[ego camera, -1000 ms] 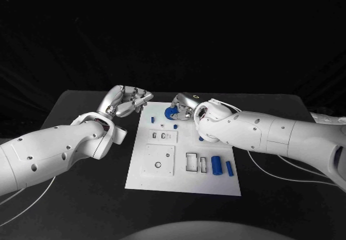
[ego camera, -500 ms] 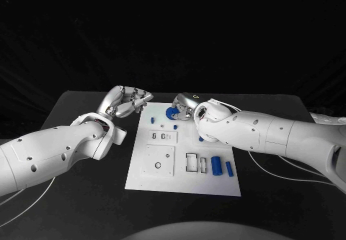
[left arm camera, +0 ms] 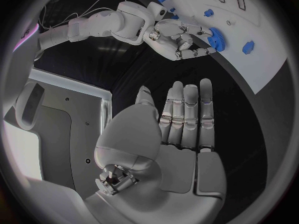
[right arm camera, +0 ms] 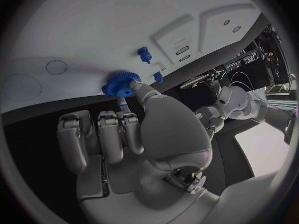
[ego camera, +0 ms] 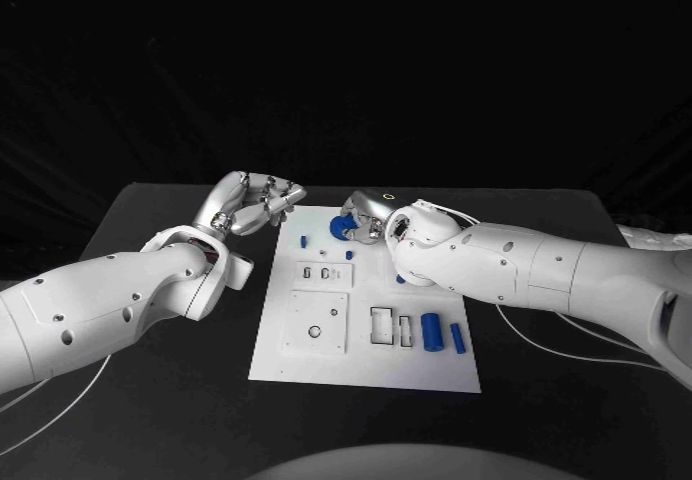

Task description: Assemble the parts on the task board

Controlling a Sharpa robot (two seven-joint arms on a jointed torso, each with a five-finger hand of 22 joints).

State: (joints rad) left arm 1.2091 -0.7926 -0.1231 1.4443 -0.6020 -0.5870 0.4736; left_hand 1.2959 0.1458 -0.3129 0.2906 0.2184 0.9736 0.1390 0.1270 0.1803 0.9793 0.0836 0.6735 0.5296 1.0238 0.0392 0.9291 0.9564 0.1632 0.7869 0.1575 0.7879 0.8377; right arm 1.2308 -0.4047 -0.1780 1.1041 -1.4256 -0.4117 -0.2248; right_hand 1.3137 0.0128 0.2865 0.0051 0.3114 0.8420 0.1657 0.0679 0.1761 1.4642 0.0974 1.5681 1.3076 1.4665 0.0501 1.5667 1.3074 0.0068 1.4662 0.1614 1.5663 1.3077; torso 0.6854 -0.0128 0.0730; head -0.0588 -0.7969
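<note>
The black table (ego camera: 144, 400) carries the white task board (ego camera: 361, 365), which lies lengthwise in the middle between the two arms.

The right arm (ego camera: 562, 275) reaches in over the board's far right part. The left arm (ego camera: 101, 310) lies along the board's left side.

The left hand (ego camera: 257, 205) is raised beside the board's far left corner. It grasps nothing: in its own wrist view the palm is bare and the fingers (left arm camera: 187, 109) stand straight and side by side.

The right hand (ego camera: 372, 220) sits at the far end of the board. It pinches a blue gear (ego camera: 343, 227) between the thumb and a fingertip (right arm camera: 124, 104), while its other fingers lie curled beside it. In the right wrist view the gear (right arm camera: 118, 83) is at the board's surface near the edge; whether it touches the board cannot be told.

The near half of the board holds a raised square plate (ego camera: 316, 320) with small holes, and to its right a rectangular recess (ego camera: 384, 324).

Beside that recess lie a blue cylinder (ego camera: 433, 329) and a thinner blue bar (ego camera: 459, 337), side by side and apart.

A small blue peg (ego camera: 304, 240) stands at the board's far left, near the gear but clear of it.
</note>
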